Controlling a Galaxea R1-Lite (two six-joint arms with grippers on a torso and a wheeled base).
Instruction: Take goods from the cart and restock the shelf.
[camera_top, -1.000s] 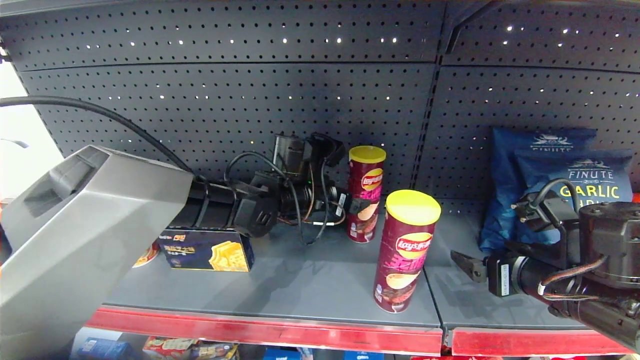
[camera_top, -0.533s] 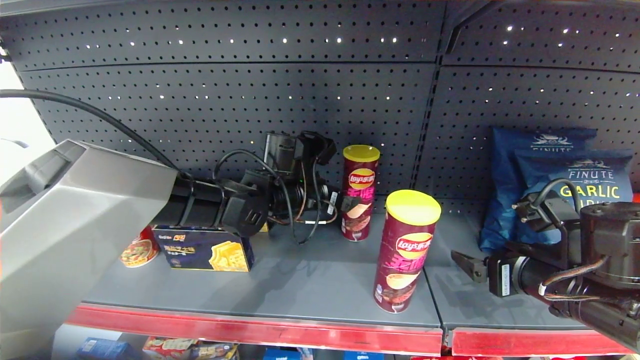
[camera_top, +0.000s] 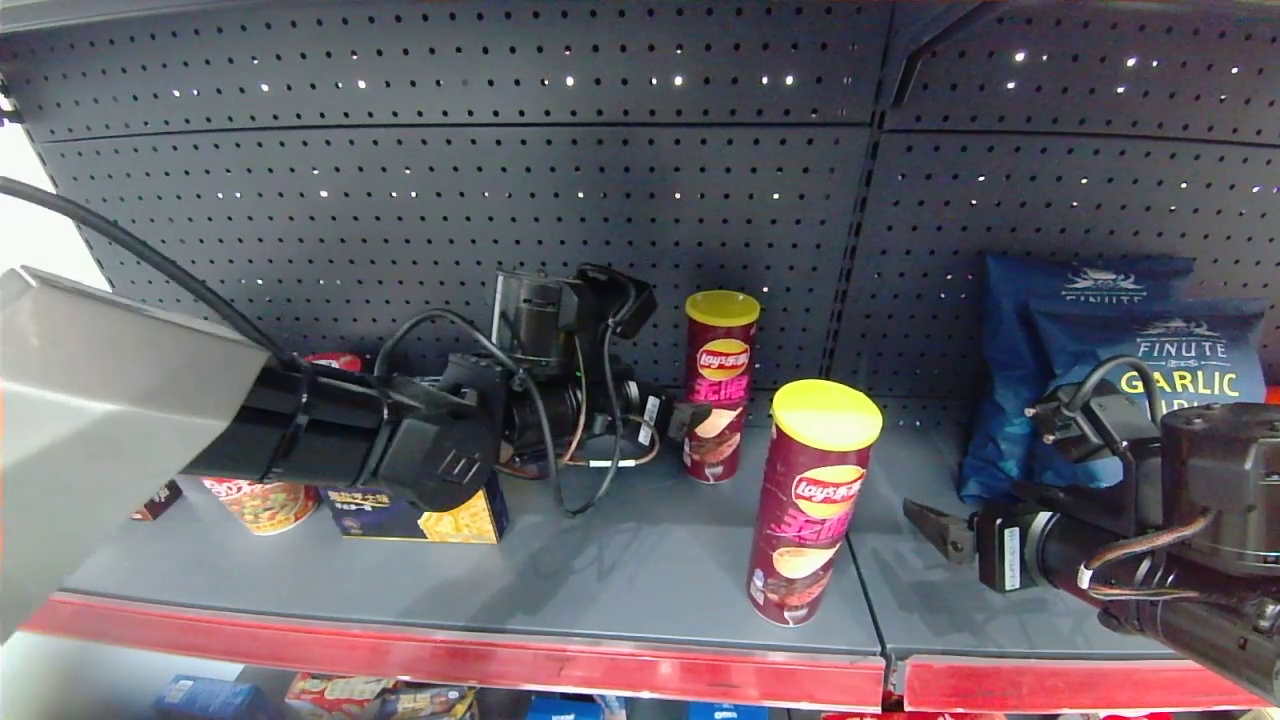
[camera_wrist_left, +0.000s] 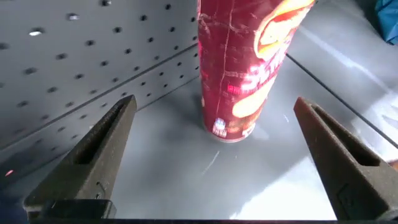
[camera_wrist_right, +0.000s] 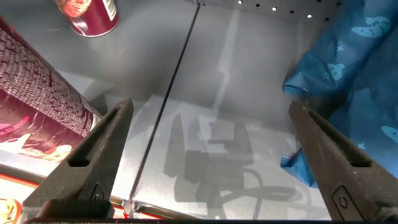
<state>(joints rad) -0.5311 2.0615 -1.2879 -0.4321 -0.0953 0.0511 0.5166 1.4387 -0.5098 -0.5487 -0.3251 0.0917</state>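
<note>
We are holding the left claw (camera_top: 695, 412) released at 9 o'clock of the rear can (camera_top: 720, 385), so it is standing free on the shelf (camera_top: 620, 560); the right claw (camera_wrist_right: 211, 109) is hovering spread at 3 o'clock of the front can (camera_top: 805, 500).

Bare shelf (camera_top: 620, 565) lies open between the box (camera_top: 455, 522) and the front can (camera_top: 805, 500); the rear can (camera_top: 720, 370) and chip bags (camera_top: 1090, 330) crowd the back.
</note>
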